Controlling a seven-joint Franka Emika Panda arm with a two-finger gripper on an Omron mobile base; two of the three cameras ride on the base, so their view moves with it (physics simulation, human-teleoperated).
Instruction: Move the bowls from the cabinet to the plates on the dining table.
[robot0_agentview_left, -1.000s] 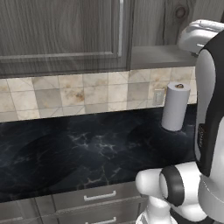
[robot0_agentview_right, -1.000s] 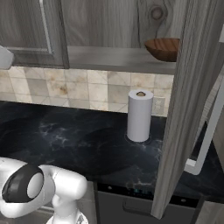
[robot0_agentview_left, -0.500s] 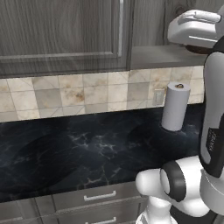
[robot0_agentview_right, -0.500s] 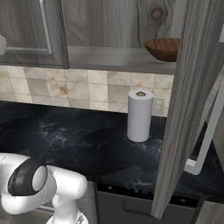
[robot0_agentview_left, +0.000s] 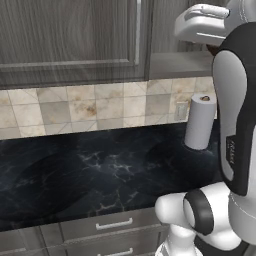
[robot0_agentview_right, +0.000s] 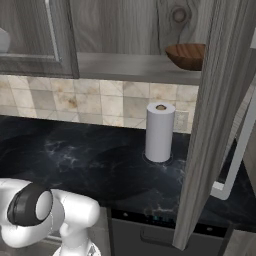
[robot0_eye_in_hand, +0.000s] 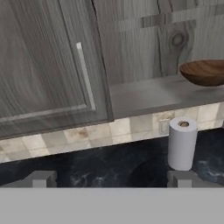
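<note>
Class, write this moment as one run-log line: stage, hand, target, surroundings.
stage: approaching cabinet | hand: open, empty | target: wooden bowl on shelf, untouched | right door: open | paper towel roll: upright on counter

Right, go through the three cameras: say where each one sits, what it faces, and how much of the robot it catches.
Left base view: behind the arm's left, facing the closed cabinet door, black counter and paper towel roll; arm at right.
Right base view: behind the arm's right, facing the open cabinet shelf with the wooden bowl; arm joints lower left.
Hand view: on the hand, facing the shelf; open gripper at bottom.
All share the roll.
</note>
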